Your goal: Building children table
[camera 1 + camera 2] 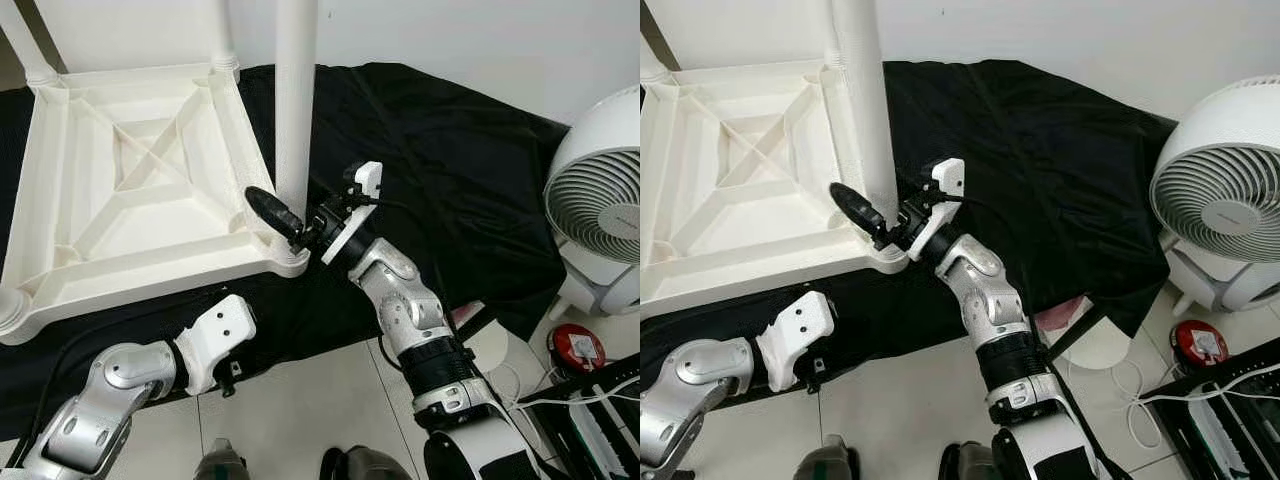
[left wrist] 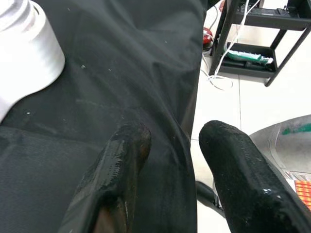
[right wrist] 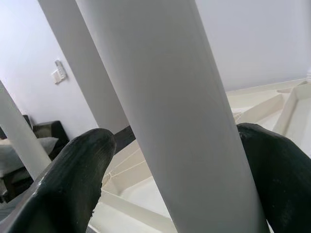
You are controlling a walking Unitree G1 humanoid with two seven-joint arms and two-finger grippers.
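Observation:
The white children's table (image 1: 150,268) lies upside down on a black cloth (image 1: 440,170), its ribbed underside facing up. One white leg (image 1: 296,100) stands upright at the near right corner. My right gripper (image 1: 288,208) is open around this leg just above its socket, and the right wrist view has a black finger (image 3: 73,184) on each side of the leg (image 3: 170,121). More legs rise at the far corners (image 1: 222,35). My left gripper (image 2: 172,145) hangs low at the cloth's front edge, open with nothing between its fingers.
A white fan (image 1: 602,205) stands on the right, with a red round object (image 1: 575,347) and a black rack with cables (image 1: 600,405) on the tiled floor (image 1: 320,400) near it. A white wall runs behind the table.

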